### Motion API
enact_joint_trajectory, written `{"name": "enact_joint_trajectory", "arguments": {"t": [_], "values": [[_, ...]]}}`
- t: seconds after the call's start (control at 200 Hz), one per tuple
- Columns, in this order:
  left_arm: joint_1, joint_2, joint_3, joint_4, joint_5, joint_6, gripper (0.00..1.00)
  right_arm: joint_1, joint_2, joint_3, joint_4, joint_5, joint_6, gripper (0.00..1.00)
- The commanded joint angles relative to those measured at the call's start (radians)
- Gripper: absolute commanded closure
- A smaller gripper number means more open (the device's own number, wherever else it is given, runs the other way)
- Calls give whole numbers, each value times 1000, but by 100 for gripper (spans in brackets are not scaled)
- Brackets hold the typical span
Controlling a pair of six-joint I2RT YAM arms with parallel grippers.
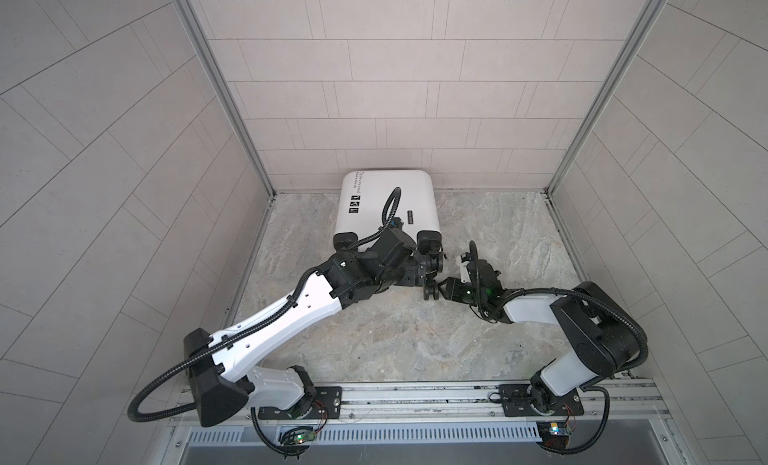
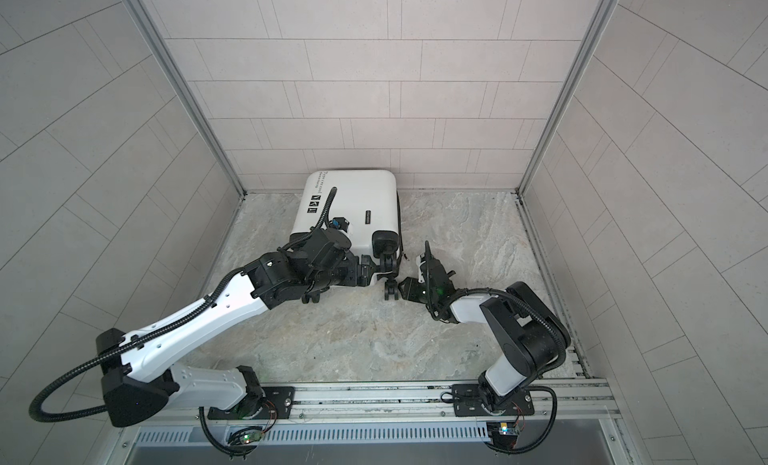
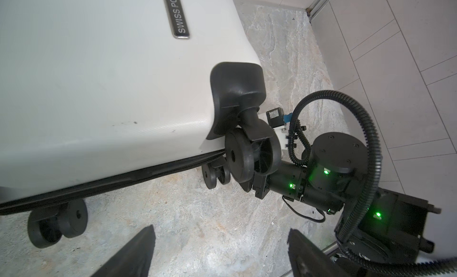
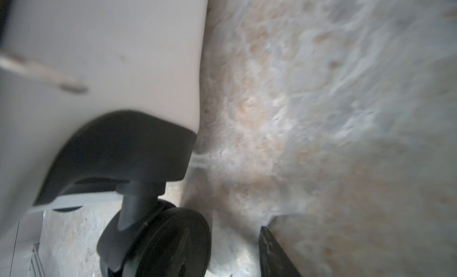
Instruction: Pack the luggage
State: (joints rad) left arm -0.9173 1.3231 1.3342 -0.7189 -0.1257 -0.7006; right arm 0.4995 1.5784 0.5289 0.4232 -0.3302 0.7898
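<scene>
The luggage (image 1: pixel 386 201) (image 2: pixel 353 201) lies closed and flat on the stone floor, a white shell with black wheels, its far end near the back wall. My left gripper (image 1: pixel 422 274) (image 2: pixel 370 274) (image 3: pixel 220 251) is open at the wheel end, with only bare floor between its fingers. My right gripper (image 1: pixel 441 288) (image 2: pixel 401 286) (image 4: pixel 235 238) sits at the near right corner wheel (image 4: pixel 168 238) (image 3: pixel 247 154). One finger (image 4: pixel 272 253) shows, with a strip of floor between it and the wheel. The other finger is hidden.
Tiled walls (image 1: pixel 124 151) enclose the floor on three sides. A metal rail (image 1: pixel 415 394) with both arm bases runs along the front edge. Another luggage wheel (image 3: pixel 57 221) rests on the floor beside my left gripper.
</scene>
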Motion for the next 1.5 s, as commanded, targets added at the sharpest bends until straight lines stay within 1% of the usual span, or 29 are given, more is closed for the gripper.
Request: {"name": "enact_joint_trajectory", "arguments": {"t": [0.0,0.105,0.21,0.26,0.38,0.54,0.67,0.791,0.921,1.026,1.111,1.171,1.206,1.291,1.491], "values": [[-14,14,10,-72,-67,14,10,82,1,19,47,23,59,52],[-25,11,16,-117,-104,28,9,144,14,60,35,43,65,52],[-28,14,16,-154,-135,39,8,182,40,85,25,46,71,51],[-30,22,16,-166,-148,44,8,194,49,122,15,50,72,51],[-30,47,20,-185,-167,55,8,196,36,119,-12,70,69,50],[-29,103,46,-187,-172,76,8,193,-52,115,-158,122,5,46],[-28,161,81,-199,-191,102,8,180,-158,118,-298,167,-61,42],[-21,204,110,-193,-196,120,8,163,-257,129,-432,205,-135,41],[0,242,124,-167,-164,131,11,132,-344,151,-569,232,-209,42],[17,268,135,-148,-148,142,15,76,-390,164,-651,233,-225,41],[31,289,144,-145,-141,141,17,27,-412,184,-723,262,-215,41],[36,301,148,-145,-146,140,17,-5,-416,205,-777,267,-219,43],[39,306,149,-144,-148,142,18,-20,-417,213,-793,258,-232,48],[47,323,159,-141,-144,145,20,-39,-419,224,-817,246,-253,57],[48,364,198,-136,-124,144,26,-51,-438,211,-809,243,-281,58]]}}
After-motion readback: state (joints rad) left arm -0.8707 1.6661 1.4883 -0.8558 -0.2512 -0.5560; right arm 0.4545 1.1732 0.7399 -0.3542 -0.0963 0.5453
